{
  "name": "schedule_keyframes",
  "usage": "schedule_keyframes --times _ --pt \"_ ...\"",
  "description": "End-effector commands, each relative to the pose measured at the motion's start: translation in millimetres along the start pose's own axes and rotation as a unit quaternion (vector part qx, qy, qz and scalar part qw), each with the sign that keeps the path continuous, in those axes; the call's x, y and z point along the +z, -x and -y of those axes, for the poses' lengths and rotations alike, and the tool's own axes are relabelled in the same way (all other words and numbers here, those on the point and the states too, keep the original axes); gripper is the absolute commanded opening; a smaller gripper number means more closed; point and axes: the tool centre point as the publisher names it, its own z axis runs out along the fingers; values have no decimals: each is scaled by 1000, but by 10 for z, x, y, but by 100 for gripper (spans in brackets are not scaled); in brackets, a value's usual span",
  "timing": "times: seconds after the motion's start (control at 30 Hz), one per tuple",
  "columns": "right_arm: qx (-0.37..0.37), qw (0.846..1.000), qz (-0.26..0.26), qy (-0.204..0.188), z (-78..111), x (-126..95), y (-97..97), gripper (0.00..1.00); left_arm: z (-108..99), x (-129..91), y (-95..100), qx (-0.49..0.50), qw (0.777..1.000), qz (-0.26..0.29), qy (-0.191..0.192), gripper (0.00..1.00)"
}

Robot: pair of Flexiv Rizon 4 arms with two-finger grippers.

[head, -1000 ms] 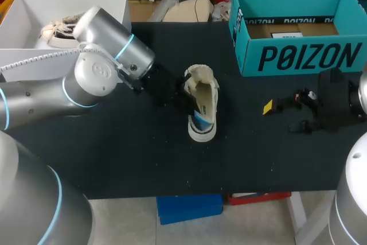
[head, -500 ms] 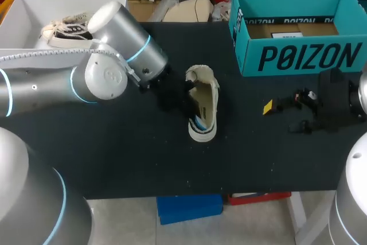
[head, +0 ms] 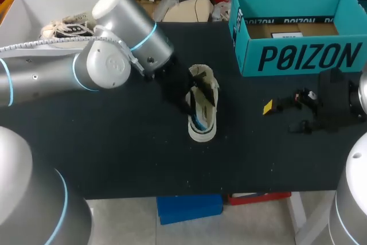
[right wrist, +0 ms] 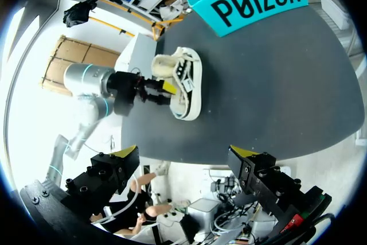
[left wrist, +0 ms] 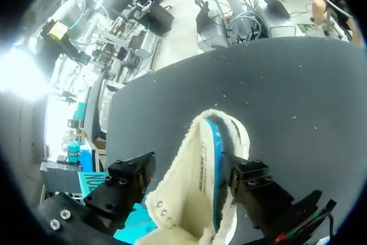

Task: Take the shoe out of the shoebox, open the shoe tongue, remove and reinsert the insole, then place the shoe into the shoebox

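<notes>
At the far right of the black table [head: 143, 159], the teal shoebox [head: 298, 55] stands open, likely ready to receive the shoe. The shoe [head: 203, 125] sits mid-table, its opening straddled by the left gripper's parted fingers, seemingly for insole work. The right gripper [right wrist: 189, 153] hangs well apart, jaws wide and empty.

Shoe [head: 202, 107]: centre of table [head: 114, 153], between left gripper [left wrist: 189, 170] fingers. Shoebox [head: 298, 32]: behind, rightward. Right gripper [right wrist: 186, 153]: right of shoe, before shoebox.

We see the shoe [left wrist: 189, 190] lined in rough cream fleece, a matt black bench [head: 114, 153], and at two o'clock a matt cardboard shoebox [head: 298, 55].
</notes>
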Motion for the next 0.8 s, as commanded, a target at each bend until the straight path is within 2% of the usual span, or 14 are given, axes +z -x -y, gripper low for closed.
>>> schedule_keyframes --times 0.03,0.1,0.13,0.17,0.23,0.27,0.37,0.47,0.8 --pt "0 1000 1 0 -3 1 -6 100 117 -163 86 11 1000 -9 17 100" --pt "0 1000 1 0 -3 1 -6 100 130 -155 111 20 999 -24 20 100" --pt "0 1000 1 0 -3 1 -6 100 142 -151 127 21 999 -28 15 96" --pt "0 1000 1 0 -3 1 -6 100 147 -152 138 29 998 -42 21 61" --pt "0 1000 1 0 -3 1 -6 100 147 -155 152 44 996 -74 35 11" --pt "0 1000 1 0 -3 1 -6 100 149 -150 140 50 993 -95 41 0" --pt "0 1000 1 0 -3 1 -6 100 105 -124 70 65 983 -156 72 0" --pt "0 1000 1 0 -3 1 -6 100 78 -97 10 62 977 -185 90 0" --pt "0 1000 1 0 -3 1 -6 100 12 178 -136 35 969 -231 75 0"
